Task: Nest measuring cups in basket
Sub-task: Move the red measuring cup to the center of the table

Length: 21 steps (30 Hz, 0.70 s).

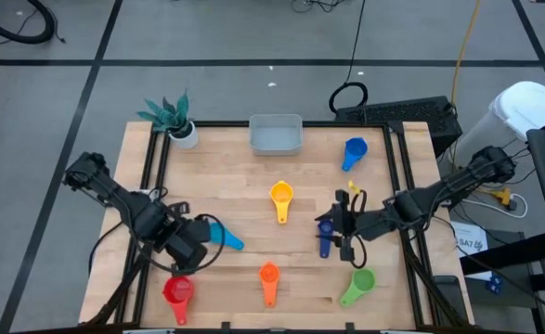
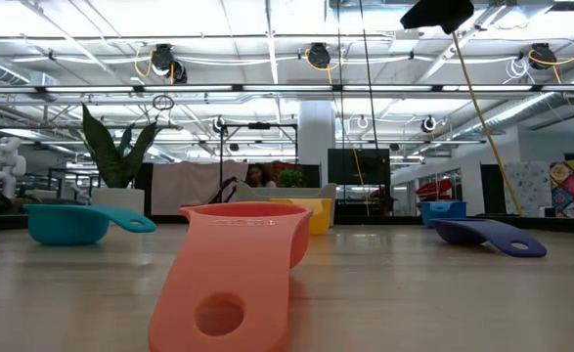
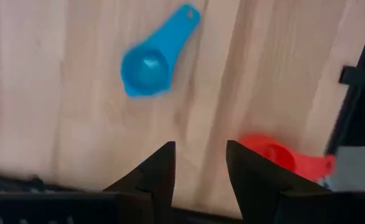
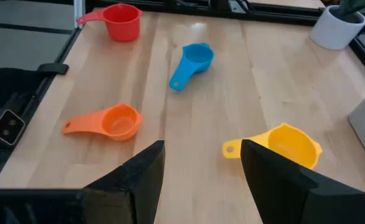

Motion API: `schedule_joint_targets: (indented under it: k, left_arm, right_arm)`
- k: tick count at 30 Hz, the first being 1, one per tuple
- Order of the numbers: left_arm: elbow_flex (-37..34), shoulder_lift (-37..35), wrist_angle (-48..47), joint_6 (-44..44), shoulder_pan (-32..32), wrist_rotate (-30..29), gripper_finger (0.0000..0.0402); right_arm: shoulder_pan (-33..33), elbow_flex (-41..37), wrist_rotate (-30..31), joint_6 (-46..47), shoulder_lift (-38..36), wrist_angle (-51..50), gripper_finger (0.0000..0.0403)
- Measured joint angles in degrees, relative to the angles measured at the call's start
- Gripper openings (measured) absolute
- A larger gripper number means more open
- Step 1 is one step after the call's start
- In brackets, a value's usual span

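Cups (image 1: 281, 195) of smooth plastic dot the planked table (image 1: 244, 176).

The basket (image 1: 276, 135) is set at the table's (image 1: 235, 176) far edge near the middle, with the potted plant (image 1: 172, 119) placed at the far left corner and one measuring cup (image 1: 354, 151) laid to the basket's right. Another cup (image 1: 281, 198) is found at the centre, with a cup (image 1: 326, 234) lying to its right under the right gripper (image 1: 344, 225) and a cup (image 1: 223, 236) lying to its left beside the left gripper (image 1: 190, 243). Along the near edge three cups are spread well apart: one at the left (image 1: 177, 292), one in the middle (image 1: 268, 278) and one at the right (image 1: 357, 285).
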Motion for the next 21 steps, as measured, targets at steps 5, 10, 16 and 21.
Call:
schedule_joint_targets:
  k: [5, 10, 16, 21]
  left_arm:
    - [0.0, 3.2, 0.6, -8.2, -2.1, 7.1, 0.0145]
    - [0.0, 8.0, 0.6, -10.4, -4.0, 12.4, 0.0145]
    - [0.0, 12.2, 1.4, -10.8, -6.7, 14.7, 0.0145]
    - [0.0, 13.3, 4.7, -14.9, -8.9, 14.7, 0.0145]
  right_arm:
    - [0.0, 0.0, 2.6, -1.3, -0.2, -1.4, 0.0206]
    - [0.0, 0.0, 3.0, -2.9, -0.2, -3.1, 0.0206]
    - [0.0, 0.0, 3.0, -5.1, -0.4, -3.1, 0.0206]
    - [-0.1, 0.0, 3.0, -6.2, -0.4, -3.5, 0.0206]
